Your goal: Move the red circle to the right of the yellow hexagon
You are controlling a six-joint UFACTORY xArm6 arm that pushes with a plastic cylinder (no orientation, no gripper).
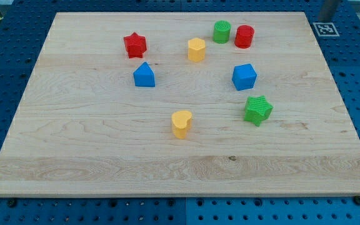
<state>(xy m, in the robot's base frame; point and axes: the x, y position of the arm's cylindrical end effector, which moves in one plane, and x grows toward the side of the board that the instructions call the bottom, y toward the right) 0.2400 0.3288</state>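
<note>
Tip in view by the board's top-right corner, but can't tell its bearing or state; red circle (pixel 244 36) sits up-right of yellow hexagon (pixel 196 49) w/ green circle (pixel 222 31) between, so I'd push it down-left toward hexagon's right side.

The red circle (pixel 244 36) is a short round block that stands upright near the view's top, a little right of the middle of the board. Its top face is flat and its side looks ribbed. The yellow hexagon (pixel 196 49) is a small upright block with flat sides. It lies to the view's left of the red circle and slightly lower, apart from it and not touching.
</note>
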